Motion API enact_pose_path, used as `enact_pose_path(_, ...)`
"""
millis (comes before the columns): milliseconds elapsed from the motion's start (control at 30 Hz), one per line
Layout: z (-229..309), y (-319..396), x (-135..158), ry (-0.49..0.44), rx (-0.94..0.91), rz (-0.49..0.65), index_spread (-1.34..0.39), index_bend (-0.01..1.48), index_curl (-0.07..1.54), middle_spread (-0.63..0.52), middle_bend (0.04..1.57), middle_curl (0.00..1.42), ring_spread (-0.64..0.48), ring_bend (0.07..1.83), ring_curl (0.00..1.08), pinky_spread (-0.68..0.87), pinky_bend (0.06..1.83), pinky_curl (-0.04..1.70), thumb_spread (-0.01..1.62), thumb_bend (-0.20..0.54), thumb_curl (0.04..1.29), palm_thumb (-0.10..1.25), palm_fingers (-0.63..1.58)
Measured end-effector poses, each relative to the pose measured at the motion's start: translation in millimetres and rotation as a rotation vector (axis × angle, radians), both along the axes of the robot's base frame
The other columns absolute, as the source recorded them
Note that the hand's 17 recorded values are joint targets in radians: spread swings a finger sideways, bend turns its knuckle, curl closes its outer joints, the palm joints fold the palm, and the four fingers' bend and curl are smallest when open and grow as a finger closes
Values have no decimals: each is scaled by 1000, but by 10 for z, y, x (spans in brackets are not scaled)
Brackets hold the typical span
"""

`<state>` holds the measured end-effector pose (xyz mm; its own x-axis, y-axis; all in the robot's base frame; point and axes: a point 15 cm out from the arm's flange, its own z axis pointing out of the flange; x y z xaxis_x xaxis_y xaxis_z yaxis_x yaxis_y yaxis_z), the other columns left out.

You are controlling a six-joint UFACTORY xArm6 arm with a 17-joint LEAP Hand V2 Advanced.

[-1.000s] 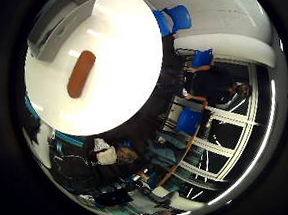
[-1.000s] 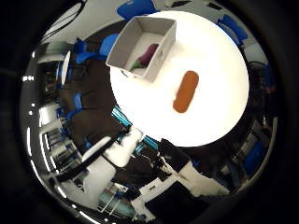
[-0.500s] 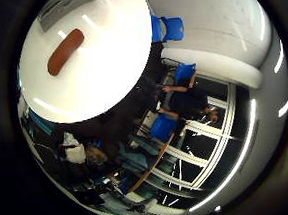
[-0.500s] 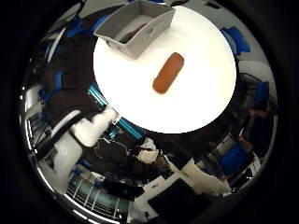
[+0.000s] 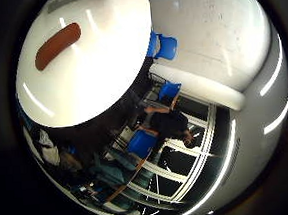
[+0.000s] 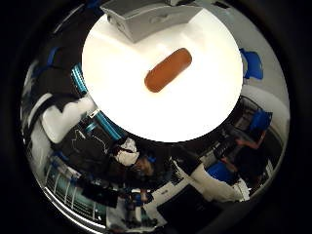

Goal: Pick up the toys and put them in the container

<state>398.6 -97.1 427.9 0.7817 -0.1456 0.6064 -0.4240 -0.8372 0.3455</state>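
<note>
A brown sausage-shaped toy (image 6: 168, 69) lies alone on the round white table (image 6: 204, 107), a short way from the grey container (image 6: 146, 17) at the table's far side. Only the container's outer wall shows, so its contents are hidden. The same toy (image 5: 57, 45) shows in the little finger side view. No part of my hand is visible in either view. The palm hangs above the table, well clear of the toy.
Blue chairs (image 5: 163, 45) stand around the table, one (image 6: 252, 63) close to its edge. A white wall (image 5: 213, 32) and window frames (image 5: 189, 169) lie beyond. Dark furniture and floor clutter (image 6: 126, 161) sit below the table edge.
The whole picture has shifted, so the camera has moved. The toy looks larger and the container has slid toward the view's edge; nothing on the table has moved.
</note>
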Motion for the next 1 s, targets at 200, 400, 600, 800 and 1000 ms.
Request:
enact_pose_path(200, -263, 61, 61, 12, -11, 47, -428, 131, 175, 25, 174, 265, 176, 279, 276, 365, 493, 327, 915, -28, 331, 679, -68)
enact_pose_path(400, -543, -5, 66, 37, -17, 54, -424, 131, 174, 25, 176, 265, 174, 284, 276, 365, 495, 323, 913, -29, 330, 683, -67)
enact_pose_path(600, -826, -153, 44, 45, -9, 47, -421, 130, 172, 25, 176, 268, 174, 289, 275, 364, 497, 322, 912, -29, 329, 683, -64)
enact_pose_path(800, -1105, -239, 47, 83, 6, 35, -421, 131, 171, 25, 176, 269, 173, 292, 275, 363, 503, 321, 909, -27, 331, 693, -65)
enact_pose_path(1000, -1395, -297, 87, 125, 31, 15, -419, 133, 175, 25, 178, 270, 173, 291, 274, 363, 502, 319, 907, -28, 332, 695, -62)
